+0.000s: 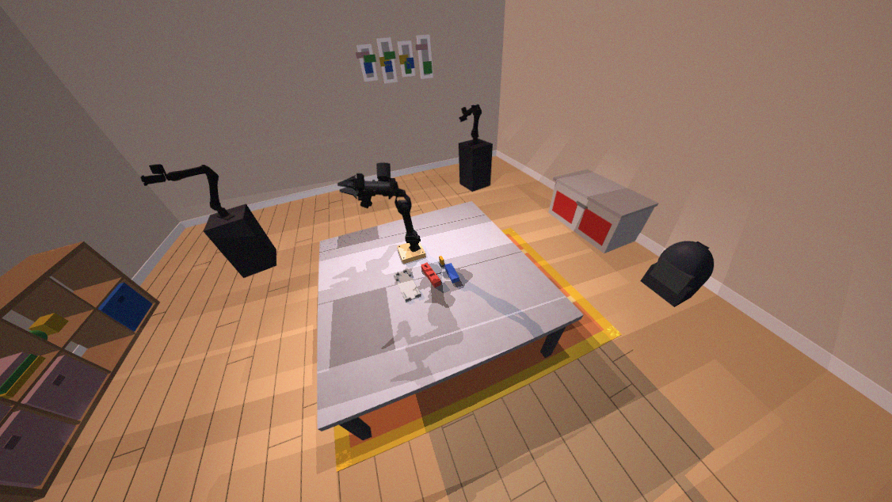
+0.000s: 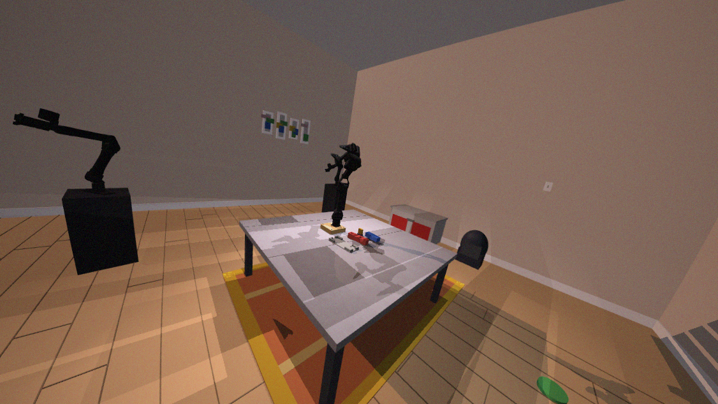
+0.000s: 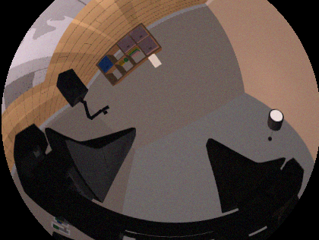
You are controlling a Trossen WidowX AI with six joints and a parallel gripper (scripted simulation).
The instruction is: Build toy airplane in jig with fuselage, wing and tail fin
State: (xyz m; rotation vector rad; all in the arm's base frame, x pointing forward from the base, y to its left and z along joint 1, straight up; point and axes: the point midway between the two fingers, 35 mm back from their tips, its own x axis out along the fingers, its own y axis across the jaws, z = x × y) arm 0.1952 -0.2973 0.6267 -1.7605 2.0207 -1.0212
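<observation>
The red fuselage [image 1: 430, 274] [image 2: 357, 238] lies on the table beside the pale jig [image 1: 409, 287] [image 2: 349, 247], outside its cradle. The blue wing [image 1: 452, 272] [image 2: 372, 236] lies on the table on the fuselage's other side, apart from it. The small yellow tail fin [image 1: 441, 260] [image 2: 360, 231] is near one end of the fuselage and wing, apart from both. Its exact pose is too small to tell. My gripper [image 1: 341, 188] [image 3: 172, 136] is open and empty, raised high and pointing away from the parts. The wrist view shows none of the parts.
My arm stands on a wooden base plate [image 1: 412, 252] [image 2: 332, 228] on the grey table [image 1: 474, 340] [image 2: 321, 301], close to the parts. Two other arms on black pedestals [image 1: 240, 240] [image 1: 475, 165] stand beyond the table. A shelf [image 3: 114, 80] is far off by the wall.
</observation>
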